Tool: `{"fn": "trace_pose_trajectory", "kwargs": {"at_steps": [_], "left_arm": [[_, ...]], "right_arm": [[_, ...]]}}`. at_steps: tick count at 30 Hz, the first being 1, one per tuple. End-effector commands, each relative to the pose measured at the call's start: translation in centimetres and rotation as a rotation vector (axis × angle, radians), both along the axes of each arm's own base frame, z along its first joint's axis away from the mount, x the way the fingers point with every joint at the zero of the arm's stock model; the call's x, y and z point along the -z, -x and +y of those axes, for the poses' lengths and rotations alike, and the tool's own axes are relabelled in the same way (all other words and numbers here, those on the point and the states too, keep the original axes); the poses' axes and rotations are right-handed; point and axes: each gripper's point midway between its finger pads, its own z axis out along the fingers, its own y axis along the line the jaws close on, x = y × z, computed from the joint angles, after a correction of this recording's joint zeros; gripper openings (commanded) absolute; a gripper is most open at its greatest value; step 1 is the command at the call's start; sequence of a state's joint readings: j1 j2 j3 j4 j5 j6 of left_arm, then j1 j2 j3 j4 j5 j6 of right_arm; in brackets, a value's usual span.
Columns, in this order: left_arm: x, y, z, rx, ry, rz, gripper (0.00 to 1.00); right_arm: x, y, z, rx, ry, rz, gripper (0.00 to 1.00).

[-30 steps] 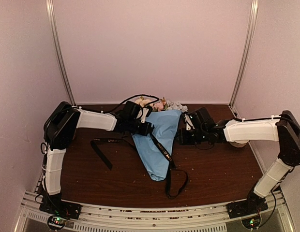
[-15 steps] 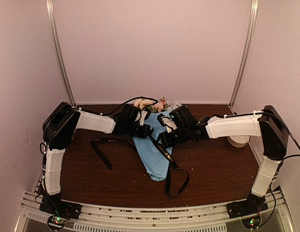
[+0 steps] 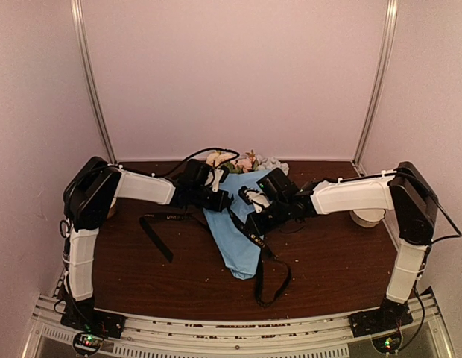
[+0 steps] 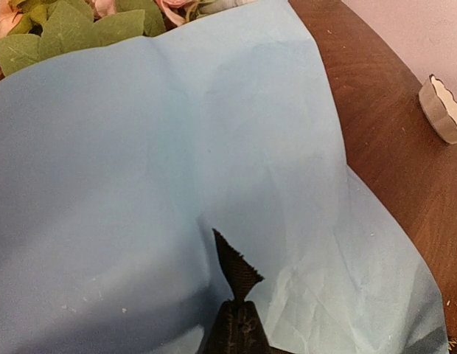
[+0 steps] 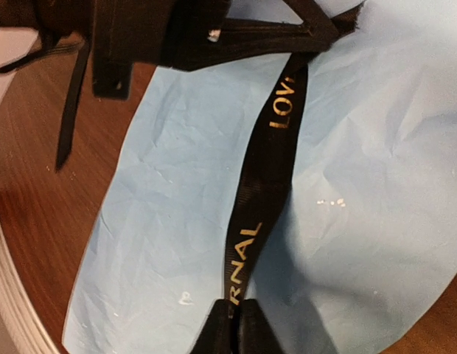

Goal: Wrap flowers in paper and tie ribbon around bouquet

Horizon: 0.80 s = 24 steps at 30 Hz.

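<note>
On my left, a loose stretch of the ribbon trails across the brown table. My left gripper is clenched on a pointed end of that ribbon, right over the bouquet. The bouquet lies mid-table with its narrow tip toward me, and the flowers poke out at the far end. The ribbon crosses the blue paper diagonally. My right gripper hangs over the bouquet's right half, jaws pinched on the lettered ribbon. Further right stands a small white scalloped dish.
</note>
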State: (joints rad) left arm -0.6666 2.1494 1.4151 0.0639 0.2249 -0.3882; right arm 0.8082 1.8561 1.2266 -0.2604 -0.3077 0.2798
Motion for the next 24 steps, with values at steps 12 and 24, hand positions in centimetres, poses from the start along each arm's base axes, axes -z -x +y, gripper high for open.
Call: {"fn": "trace_pose_trajectory", "kwargs": {"at_steps": [12, 24], "left_arm": [[-2.1, 0.8, 1.4, 0.038, -0.035, -0.034, 0.47], [1.2, 2.6, 3.2, 0.086, -0.176, 0.026, 0.51]], "right_arm": [[-5.9, -6.9, -4.7, 0.165, -0.165, -0.059, 0.00], [-19.5, -19.9, -11.7, 0.510, -0.340, -0.375, 0.00]]}}
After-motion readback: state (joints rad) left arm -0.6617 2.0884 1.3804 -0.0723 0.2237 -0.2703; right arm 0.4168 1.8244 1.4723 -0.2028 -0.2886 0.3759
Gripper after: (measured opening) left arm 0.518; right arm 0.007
